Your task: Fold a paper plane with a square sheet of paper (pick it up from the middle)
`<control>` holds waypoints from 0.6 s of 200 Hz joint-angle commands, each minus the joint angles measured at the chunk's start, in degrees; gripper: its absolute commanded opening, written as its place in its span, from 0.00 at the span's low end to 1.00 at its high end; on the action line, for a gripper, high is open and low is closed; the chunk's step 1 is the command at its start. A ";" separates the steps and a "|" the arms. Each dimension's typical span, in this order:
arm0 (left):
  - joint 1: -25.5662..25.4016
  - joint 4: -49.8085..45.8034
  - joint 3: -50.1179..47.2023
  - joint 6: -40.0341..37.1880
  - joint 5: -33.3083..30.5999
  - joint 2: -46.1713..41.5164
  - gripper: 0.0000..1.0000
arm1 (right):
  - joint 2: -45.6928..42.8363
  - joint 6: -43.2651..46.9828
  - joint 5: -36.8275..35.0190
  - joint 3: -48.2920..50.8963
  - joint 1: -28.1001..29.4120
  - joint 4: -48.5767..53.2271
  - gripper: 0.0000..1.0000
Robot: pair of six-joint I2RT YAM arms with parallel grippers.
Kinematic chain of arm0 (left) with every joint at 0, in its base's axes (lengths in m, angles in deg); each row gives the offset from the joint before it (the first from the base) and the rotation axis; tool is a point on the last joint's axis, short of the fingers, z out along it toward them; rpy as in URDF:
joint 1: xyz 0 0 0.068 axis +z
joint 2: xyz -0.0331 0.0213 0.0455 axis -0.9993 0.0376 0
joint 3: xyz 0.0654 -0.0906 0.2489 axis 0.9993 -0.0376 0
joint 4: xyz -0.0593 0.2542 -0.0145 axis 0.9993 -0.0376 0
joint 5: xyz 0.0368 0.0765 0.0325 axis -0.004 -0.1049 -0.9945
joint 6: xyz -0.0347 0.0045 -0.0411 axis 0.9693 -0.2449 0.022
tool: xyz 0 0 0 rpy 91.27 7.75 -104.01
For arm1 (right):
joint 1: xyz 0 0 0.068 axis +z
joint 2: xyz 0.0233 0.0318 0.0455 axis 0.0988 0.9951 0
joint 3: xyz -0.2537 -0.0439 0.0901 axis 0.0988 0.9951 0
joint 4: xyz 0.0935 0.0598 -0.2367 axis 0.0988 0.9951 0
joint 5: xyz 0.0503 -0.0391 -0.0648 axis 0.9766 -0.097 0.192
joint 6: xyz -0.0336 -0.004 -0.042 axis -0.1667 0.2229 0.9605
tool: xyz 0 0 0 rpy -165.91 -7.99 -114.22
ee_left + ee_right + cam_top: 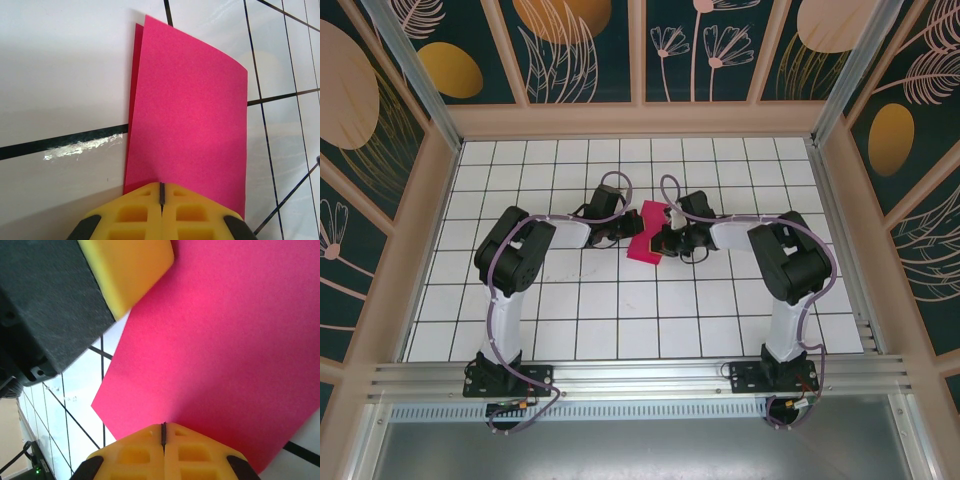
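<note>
The square sheet of paper [643, 240] is magenta-pink and lies folded over on the white grid floor at mid-table, between my two grippers. In the left wrist view the paper [190, 110] shows two layers, the under one peeking out along the left edge. My left gripper [162, 186] is shut, its yellow tips over the sheet's near edge, which they hide. My right gripper [163, 425] is shut too, tips over the paper [215, 355] from the other side. The left gripper's yellow finger [130, 270] shows opposite it. In the top view the left gripper [623, 228] and right gripper [665, 237] flank the sheet.
The white tiled floor [620, 310] with black grid lines spreads around the sheet. Wooden-framed walls [640, 120] with dark floral panels close in the back and both sides. A metal rail [640, 378] carries both arm bases at the near edge.
</note>
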 commanded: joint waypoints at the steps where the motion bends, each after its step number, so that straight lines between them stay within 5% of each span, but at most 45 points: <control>1: 0.36 -13.63 -4.17 0.38 -6.06 6.76 0.05 | -0.65 0.45 1.85 2.11 0.45 1.48 0.02; 120: 0.38 -13.47 -4.42 0.38 -6.24 6.64 0.05 | -4.47 4.07 0.43 8.33 0.36 6.84 0.02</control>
